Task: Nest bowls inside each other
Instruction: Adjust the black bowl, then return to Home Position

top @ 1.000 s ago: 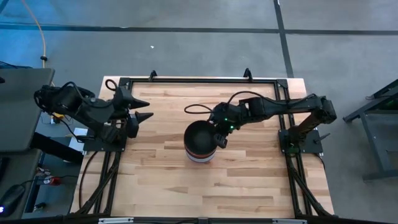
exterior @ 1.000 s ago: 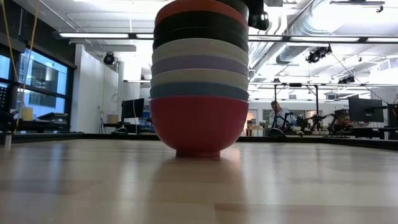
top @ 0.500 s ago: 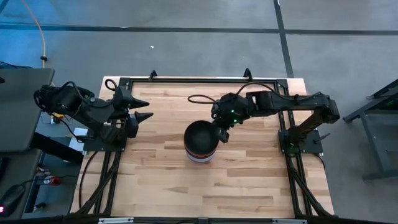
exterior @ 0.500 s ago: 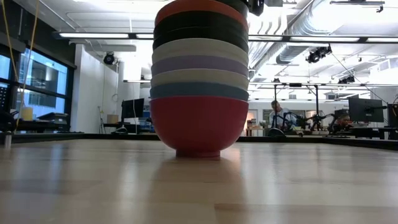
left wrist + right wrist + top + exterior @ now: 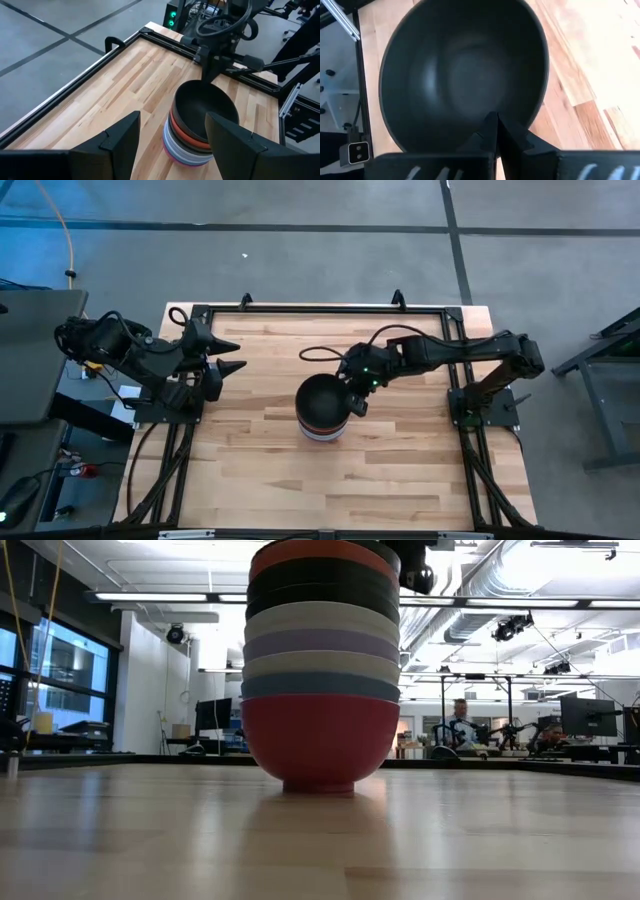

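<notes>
**Stack looks built; check the top bowl's seating**

While you look over the table (image 5: 400,470), note that every bowl in view already sits in one nested stack (image 5: 322,411) near the middle of the wood. From the low view you can count the layers by their rims: a red bowl (image 5: 320,745) at the base, then blue, pale, lavender, another pale one, two black ones and an orange-red one, with a black bowl (image 5: 462,70) topmost. No loose bowl shows anywhere on the table, so by my reading the nesting is essentially done.

Your right gripper (image 5: 356,402) hangs just beside the stack's rim on its right side, fingers pressed together and holding nothing; its wrist view shows the closed tips poised over the edge of the top black bowl. Whether they touch that rim I cannot tell. What may remain is a nudge to settle that bowl, then withdrawing the arm.

Your left gripper (image 5: 228,357) waits well apart at the table's left edge, fingers spread and empty.
</notes>
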You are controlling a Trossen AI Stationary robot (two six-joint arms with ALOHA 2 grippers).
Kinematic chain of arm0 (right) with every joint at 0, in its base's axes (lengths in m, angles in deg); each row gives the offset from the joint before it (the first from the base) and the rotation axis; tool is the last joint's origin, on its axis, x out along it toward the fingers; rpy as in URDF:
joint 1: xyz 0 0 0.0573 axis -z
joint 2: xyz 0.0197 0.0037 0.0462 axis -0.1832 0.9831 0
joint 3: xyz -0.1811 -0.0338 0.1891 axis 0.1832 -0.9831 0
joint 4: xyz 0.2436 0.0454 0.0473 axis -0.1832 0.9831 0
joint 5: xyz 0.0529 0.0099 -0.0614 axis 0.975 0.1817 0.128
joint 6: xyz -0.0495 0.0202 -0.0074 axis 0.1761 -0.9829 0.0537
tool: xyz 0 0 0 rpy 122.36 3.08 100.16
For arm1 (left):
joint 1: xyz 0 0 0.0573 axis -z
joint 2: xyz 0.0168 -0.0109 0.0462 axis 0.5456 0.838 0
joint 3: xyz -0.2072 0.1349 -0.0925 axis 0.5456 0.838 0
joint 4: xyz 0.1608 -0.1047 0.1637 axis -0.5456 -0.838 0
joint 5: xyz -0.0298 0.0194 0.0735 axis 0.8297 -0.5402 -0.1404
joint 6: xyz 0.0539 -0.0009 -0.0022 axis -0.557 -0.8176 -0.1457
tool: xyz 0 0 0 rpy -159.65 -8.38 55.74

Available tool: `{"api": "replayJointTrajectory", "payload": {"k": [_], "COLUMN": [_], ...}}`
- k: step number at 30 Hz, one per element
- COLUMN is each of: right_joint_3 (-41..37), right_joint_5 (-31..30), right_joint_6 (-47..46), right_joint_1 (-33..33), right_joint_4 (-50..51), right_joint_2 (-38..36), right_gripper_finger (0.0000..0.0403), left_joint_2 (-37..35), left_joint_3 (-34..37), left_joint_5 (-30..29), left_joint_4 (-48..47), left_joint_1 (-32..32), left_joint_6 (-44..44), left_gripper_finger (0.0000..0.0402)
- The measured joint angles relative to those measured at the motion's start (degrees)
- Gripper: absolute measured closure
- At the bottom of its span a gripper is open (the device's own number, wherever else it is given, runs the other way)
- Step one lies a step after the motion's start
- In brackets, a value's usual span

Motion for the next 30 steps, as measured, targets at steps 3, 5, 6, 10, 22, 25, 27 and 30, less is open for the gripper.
{"api": "replayJointTrajectory", "payload": {"k": [3,5,6,10,22,25,27,30], "right_joint_3": [-0.1,-0.1,-0.1,-0.1,0.0,0.0,-0.1,-0.1], "right_joint_5": [0.1,0.1,0.1,0.7,-7.6,-9.2,-9.9,-10.9], "right_joint_6": [0.2,0.1,0.0,-0.2,22.7,25.3,26.6,27.6], "right_joint_1": [0.0,0.0,0.0,0.0,-3.3,-3.3,-3.3,-3.3], "right_joint_4": [-0.2,-1.1,-1.5,-5.4,-12.3,-12.0,-11.4,-11.0], "right_joint_2": [0.0,0.0,-0.1,-2.2,-17.1,-20.6,-22.9,-26.3], "right_gripper_finger": [0.0403,0.0403,0.0403,0.0396,0.0359,0.0359,0.0359,0.0359], "left_joint_2": [0.0,0.0,0.0,0.0,-0.3,-2.8,-6.0,-12.3], "left_joint_3": [0.0,0.0,0.0,0.0,0.2,3.3,7.5,16.0], "left_joint_5": [0.0,0.0,0.0,0.0,-10.5,-13.9,-15.2,-15.8], "left_joint_4": [0.0,0.0,0.0,0.0,15.8,18.7,21.9,31.4], "left_joint_1": [0.0,0.0,0.0,0.0,6.1,7.6,8.2,8.9], "left_joint_6": [0.0,0.0,0.0,-0.1,-27.3,-29.7,-30.1,-31.5], "left_gripper_finger": [0.019,0.019,0.019,0.019,0.019,0.019,0.019,0.019]}}
